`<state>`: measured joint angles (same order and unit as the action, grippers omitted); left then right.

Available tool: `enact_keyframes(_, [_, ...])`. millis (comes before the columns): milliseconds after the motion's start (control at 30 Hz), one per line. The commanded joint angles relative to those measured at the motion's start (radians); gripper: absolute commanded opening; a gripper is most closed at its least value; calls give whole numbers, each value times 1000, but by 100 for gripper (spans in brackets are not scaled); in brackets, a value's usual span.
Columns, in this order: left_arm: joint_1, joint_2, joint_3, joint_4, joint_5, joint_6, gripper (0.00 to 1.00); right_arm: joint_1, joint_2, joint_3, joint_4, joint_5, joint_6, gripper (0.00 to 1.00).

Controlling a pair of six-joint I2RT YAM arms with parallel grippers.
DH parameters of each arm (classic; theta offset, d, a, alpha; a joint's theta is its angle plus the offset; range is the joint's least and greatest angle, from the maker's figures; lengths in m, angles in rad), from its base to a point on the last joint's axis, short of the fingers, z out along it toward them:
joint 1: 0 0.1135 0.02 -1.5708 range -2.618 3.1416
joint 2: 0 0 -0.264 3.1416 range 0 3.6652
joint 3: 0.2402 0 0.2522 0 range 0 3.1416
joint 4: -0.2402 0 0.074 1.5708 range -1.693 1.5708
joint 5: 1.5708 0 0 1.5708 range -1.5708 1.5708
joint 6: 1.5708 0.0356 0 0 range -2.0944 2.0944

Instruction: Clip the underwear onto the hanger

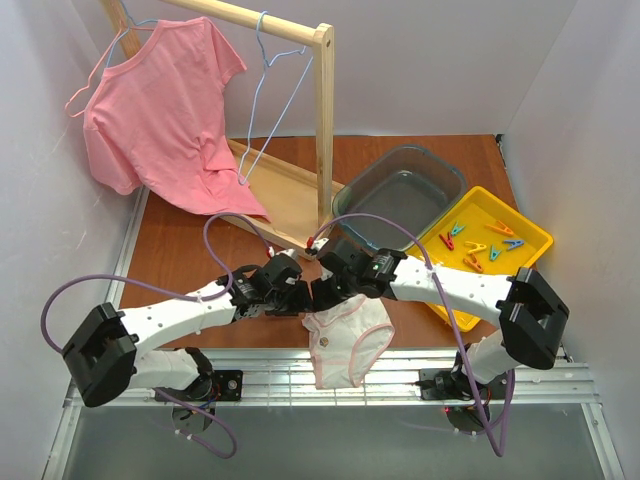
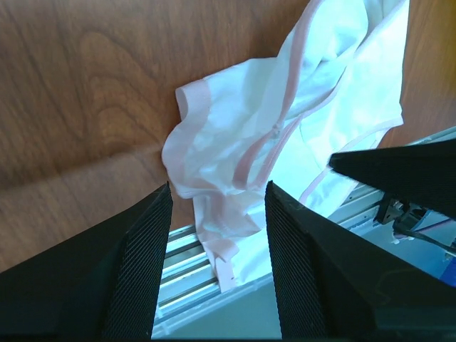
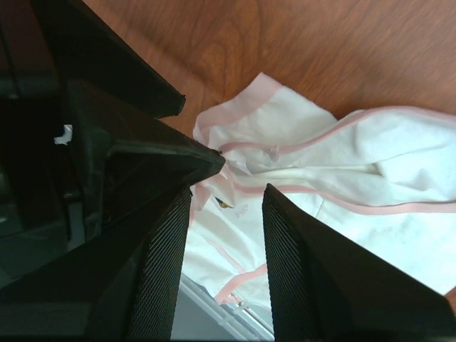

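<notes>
While checking the overhead view, noted wooden bench carrying wooden rail stand at back left, with pink T-shirt hung at its left end and hanger dangling bare from the rail just to the right. Logged grey tub and yellow tray of coloured pegs at right, well apart from hanger. Found both arms folded inward, wrists meeting at near edge of bench. Located underwear there: crumpled, partly on the wood, partly draped over front edge onto metal framing, far from hanger. Confirmed left gripper released in its wrist view, fingers spread either side of bunched waistband, nothing pinched. Confirmed right gripper likewise released, fingers parted above pink trim, no cloth gripped. Saw tip of left gripper just beside or touching waistband in right wrist view; cannot tell which. Judged step in hand as pick-up of garment, ahead of any clipping: no peg taken, hanger unloaded. Next move, by judgement: close one pair of fingers on waistband trim rather than loose middle, lift clear of edge without dragging across framing, carry toward hanger, then fetch peg from tray. Flagged as risks: crowding of the two grippers, and slip of fabric off bench edge.
</notes>
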<state>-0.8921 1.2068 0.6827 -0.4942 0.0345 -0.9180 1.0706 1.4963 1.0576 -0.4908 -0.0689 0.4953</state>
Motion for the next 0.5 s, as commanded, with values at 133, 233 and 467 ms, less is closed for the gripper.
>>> enact_keyframes(133, [-13,-7,-32,74,-22,-79,45,40,25,-91,112,-74,19,31])
enact_keyframes(233, [-13,6,-44,95,-22,-76,43,48,39,-108,141,-89,19,28])
enact_keyframes(467, [-13,42,-61,109,-53,-73,40,63,58,-134,192,-83,8,26])
